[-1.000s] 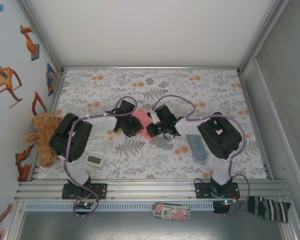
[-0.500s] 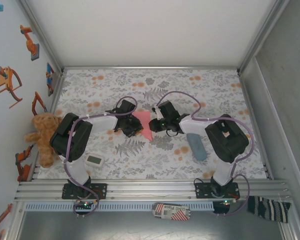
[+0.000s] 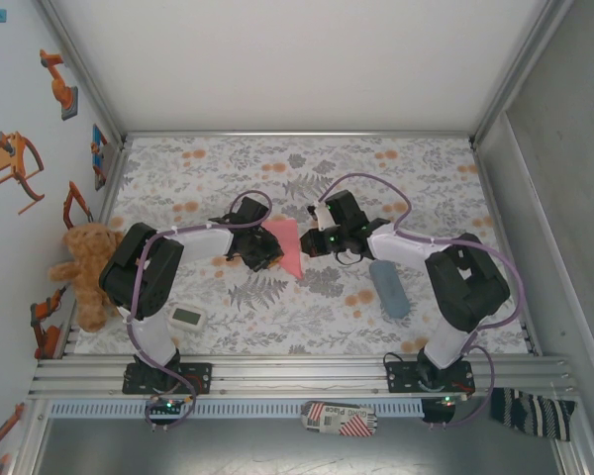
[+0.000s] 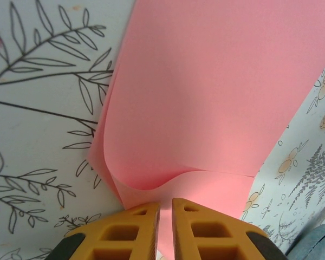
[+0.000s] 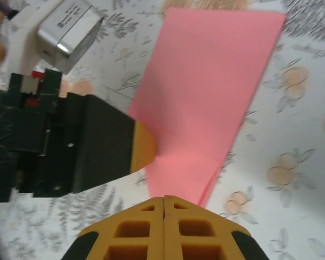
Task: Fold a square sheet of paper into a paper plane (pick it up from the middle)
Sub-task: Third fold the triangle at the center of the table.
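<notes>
The square sheet of paper (image 3: 288, 244) is salmon pink and folded into a narrow wedge, lying mid-table. My left gripper (image 3: 266, 251) is shut on its left edge. In the left wrist view the yellow fingers (image 4: 130, 230) pinch the paper (image 4: 216, 97), which curls up just ahead of the left gripper (image 4: 165, 216). My right gripper (image 3: 311, 244) sits just right of the paper, shut. In the right wrist view the right gripper (image 5: 163, 203) has its fingers pressed together with nothing between them. The paper's (image 5: 206, 92) narrow end lies right in front of them, and the left gripper's finger (image 5: 144, 146) grips its side.
A grey-blue pouch (image 3: 388, 288) lies right of centre beside the right arm, and its corner (image 4: 317, 246) shows in the left wrist view. A teddy bear (image 3: 85, 269) sits at the left wall. A small white device (image 3: 188, 317) lies near the left arm's base.
My right gripper has drawn up and slightly to the right, off the paper, opening briefly and shutting again. My left gripper has kept its hold and stayed put.
</notes>
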Controlling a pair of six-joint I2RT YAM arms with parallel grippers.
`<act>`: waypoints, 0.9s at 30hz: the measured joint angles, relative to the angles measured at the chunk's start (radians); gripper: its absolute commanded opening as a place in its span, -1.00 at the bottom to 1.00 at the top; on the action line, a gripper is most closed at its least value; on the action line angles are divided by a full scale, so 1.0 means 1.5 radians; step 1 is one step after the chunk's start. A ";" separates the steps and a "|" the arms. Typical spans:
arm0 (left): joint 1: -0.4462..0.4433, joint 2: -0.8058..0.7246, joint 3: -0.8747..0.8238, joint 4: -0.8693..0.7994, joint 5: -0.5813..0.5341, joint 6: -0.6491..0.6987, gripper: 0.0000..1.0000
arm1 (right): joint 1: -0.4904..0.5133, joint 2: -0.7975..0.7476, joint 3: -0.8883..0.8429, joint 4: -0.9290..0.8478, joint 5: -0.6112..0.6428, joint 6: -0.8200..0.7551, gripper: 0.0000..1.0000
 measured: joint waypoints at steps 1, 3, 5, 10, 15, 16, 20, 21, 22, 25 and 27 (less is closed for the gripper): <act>0.000 0.000 0.000 0.000 0.000 0.000 -0.67 | 0.002 0.005 0.002 -0.001 -0.015 0.001 -1.00; 0.000 0.001 0.001 -0.001 0.000 -0.001 -0.67 | 0.008 0.020 0.008 -0.002 -0.037 0.001 -1.00; 0.000 0.002 0.002 -0.003 0.001 -0.002 -0.67 | 0.018 0.040 0.020 -0.009 -0.056 0.001 -1.00; 0.000 0.003 0.004 -0.006 0.002 -0.005 -0.68 | 0.039 0.085 0.055 -0.033 -0.076 0.001 -1.00; 0.000 0.005 0.009 -0.012 0.004 -0.005 -0.69 | 0.045 0.117 0.082 -0.051 -0.076 0.001 -1.00; 0.001 0.006 0.009 -0.013 0.005 -0.005 -0.69 | 0.045 0.124 0.084 -0.051 -0.076 0.001 -1.00; 0.002 0.008 0.013 -0.018 0.007 -0.005 -0.69 | 0.045 0.138 0.085 -0.063 -0.076 0.001 -1.00; 0.003 0.008 0.013 -0.018 0.008 -0.005 -0.69 | 0.045 0.140 0.085 -0.067 -0.076 0.001 -1.00; 0.004 0.009 0.013 -0.018 0.010 -0.005 -0.69 | 0.045 0.141 0.086 -0.071 -0.076 0.000 -1.00; 0.004 0.009 0.013 -0.018 0.013 -0.005 -0.70 | 0.046 0.142 0.090 -0.085 -0.076 -0.003 -1.00; 0.005 0.009 0.013 -0.019 0.013 -0.005 -0.70 | 0.046 0.143 0.093 -0.092 -0.076 -0.005 -1.00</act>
